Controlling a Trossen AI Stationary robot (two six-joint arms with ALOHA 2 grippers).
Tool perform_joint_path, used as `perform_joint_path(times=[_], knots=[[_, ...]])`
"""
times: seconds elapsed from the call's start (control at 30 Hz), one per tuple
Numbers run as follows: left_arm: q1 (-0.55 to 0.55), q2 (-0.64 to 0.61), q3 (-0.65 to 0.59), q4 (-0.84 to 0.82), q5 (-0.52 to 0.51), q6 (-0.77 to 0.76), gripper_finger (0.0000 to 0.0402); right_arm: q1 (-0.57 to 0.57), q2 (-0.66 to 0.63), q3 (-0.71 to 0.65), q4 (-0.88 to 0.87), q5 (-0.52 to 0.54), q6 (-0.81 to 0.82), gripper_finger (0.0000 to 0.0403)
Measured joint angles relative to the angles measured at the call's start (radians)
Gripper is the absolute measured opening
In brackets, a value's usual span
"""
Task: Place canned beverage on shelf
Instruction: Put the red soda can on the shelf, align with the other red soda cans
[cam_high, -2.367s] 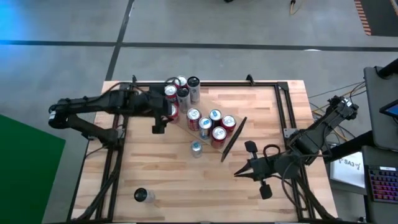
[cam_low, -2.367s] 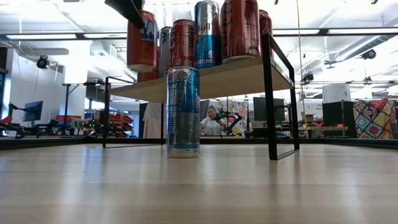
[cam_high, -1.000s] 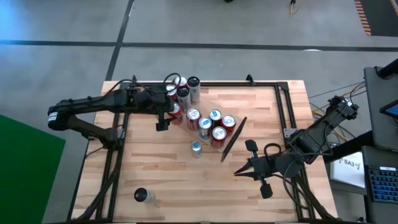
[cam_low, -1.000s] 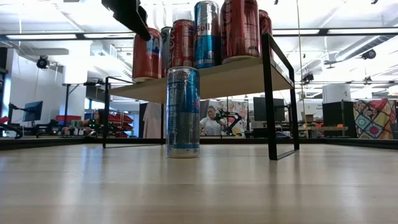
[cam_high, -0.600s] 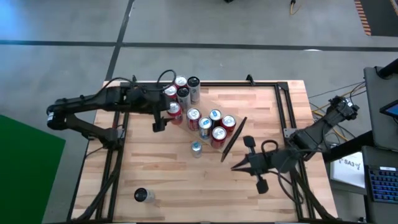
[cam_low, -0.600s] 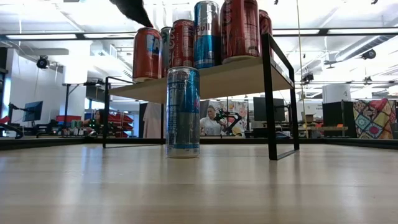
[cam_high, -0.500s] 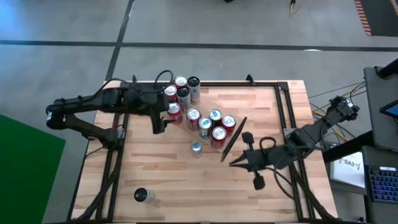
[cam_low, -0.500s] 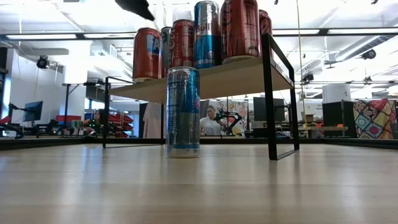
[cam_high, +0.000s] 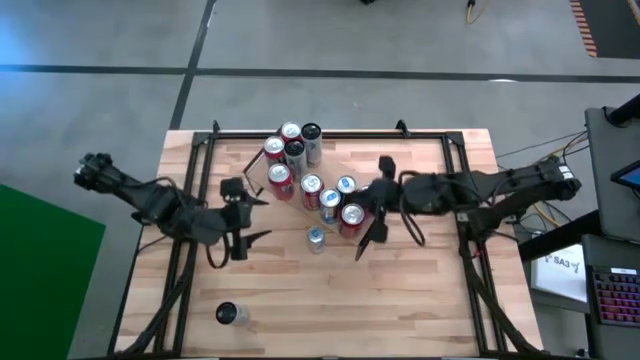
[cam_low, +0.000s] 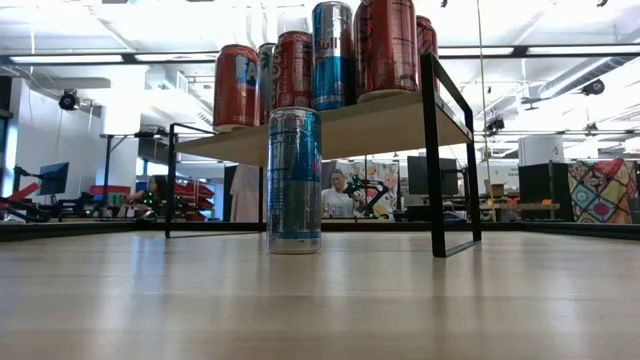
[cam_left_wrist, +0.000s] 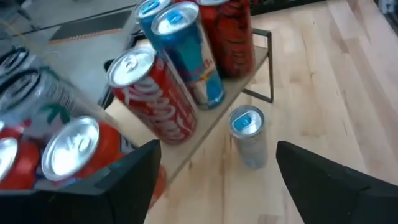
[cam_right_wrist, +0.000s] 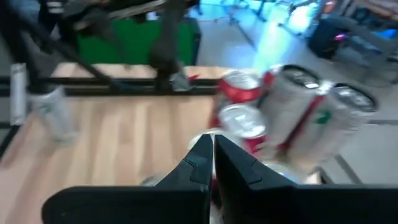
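The shelf (cam_high: 300, 203) stands aslant at mid-table with several red and blue cans on its plank (cam_low: 340, 130). A red can (cam_high: 280, 180) stands at its left end. A silver-blue can (cam_high: 316, 238) stands upright on the table, on the shelf's near side. My left gripper (cam_high: 262, 217) hovers open to that can's left, pointing at it; the left wrist view shows the can (cam_left_wrist: 247, 134) ahead between the open fingers, apart from them. My right gripper (cam_high: 365, 200) is shut above the shelf's right end, facing the cans (cam_right_wrist: 239, 121). Neither gripper shows in the low view.
More cans (cam_high: 292, 140) crowd the far left part of the shelf. A single can (cam_high: 232, 314) stands near the table's front left corner. A black frame (cam_high: 330, 135) runs along the table's edges. Bare wood lies on the near side and on the right.
My left gripper has pulled away from the red can at the shelf's left end and swung toward the near edge, level with the silver-blue can; the red can stays on the shelf. My right gripper has swung from the table's near right toward the shelf's right end, still shut.
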Motion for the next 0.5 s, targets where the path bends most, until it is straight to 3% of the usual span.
perform_joint_path(times=[0.3,0.5], knots=[[-0.01,-0.05,-0.219,0.183,-0.209,-0.102,0.0257,-0.143,0.0,0.004,0.016,0.0,-0.07,0.0009],[0.022,-0.047,-0.328,0.42,-0.293,-0.033,0.0176,-0.171,0.0,0.004,0.016,-0.004,-0.122,0.0009]])
